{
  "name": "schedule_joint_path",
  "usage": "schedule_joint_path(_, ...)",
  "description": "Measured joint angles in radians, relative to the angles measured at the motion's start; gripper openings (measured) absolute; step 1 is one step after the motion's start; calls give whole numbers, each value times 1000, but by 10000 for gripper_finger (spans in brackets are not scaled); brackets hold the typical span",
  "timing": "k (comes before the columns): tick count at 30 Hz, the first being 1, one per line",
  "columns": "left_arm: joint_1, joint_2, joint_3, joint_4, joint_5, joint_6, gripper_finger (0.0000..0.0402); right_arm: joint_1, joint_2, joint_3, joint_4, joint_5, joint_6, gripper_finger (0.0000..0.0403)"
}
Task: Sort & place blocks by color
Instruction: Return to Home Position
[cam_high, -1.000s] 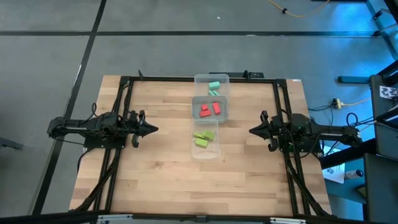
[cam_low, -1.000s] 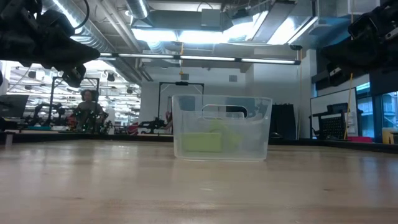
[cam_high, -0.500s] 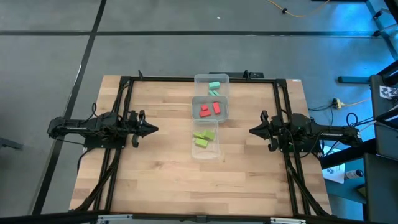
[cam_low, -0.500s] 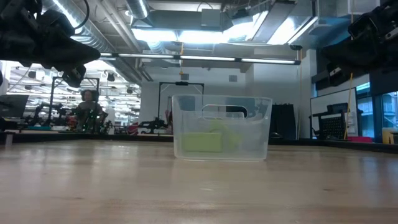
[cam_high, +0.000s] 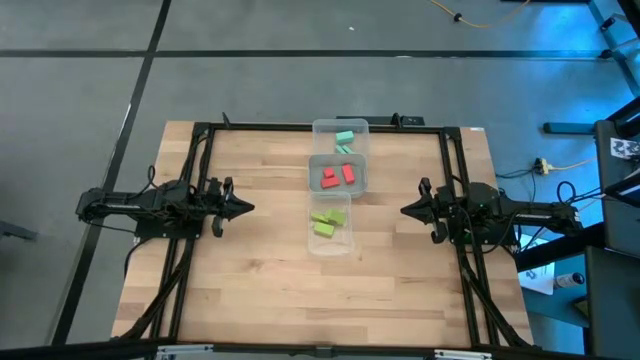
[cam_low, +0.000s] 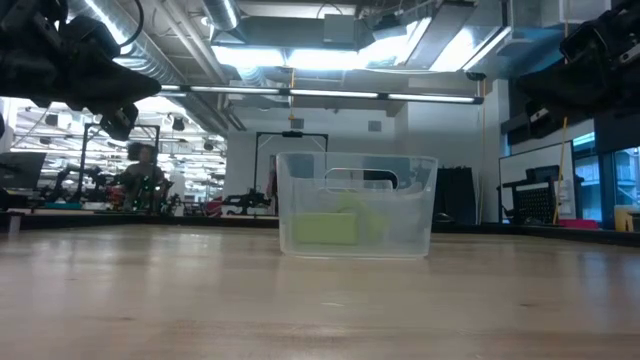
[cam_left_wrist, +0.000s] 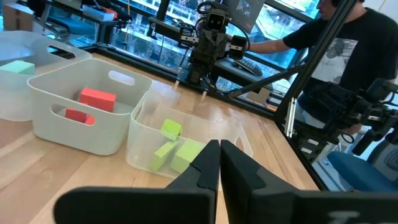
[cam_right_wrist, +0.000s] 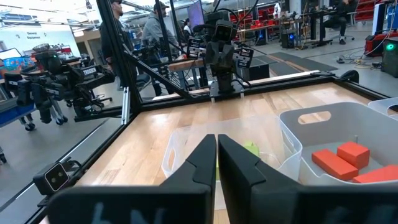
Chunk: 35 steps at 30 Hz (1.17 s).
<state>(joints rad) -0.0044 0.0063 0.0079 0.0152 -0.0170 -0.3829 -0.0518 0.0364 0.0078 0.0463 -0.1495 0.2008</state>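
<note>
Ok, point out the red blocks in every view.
High view: red blocks in the grey tray, middle of the three-tray row.
Low view: not visible; only the clear tray of lime blocks shows.
Left wrist view: red blocks in the grey tray beside that clear tray.
Right wrist view: same, grey tray beside the clear one.
Shared landmark: the clear tray of lime blocks.

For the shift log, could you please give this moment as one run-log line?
left claw shut, left of bins | right claw shut, right of bins | blocks sorted by colour, three bins
</note>
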Motion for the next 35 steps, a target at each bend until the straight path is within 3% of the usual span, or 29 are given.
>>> schedule_joint_path(20,0,0,0,0,0,0,22,0,0,0,0,0,0,20)
schedule_joint_path(35,0,0,0,0,0,0,2,0,0,0,0,0,0,20)
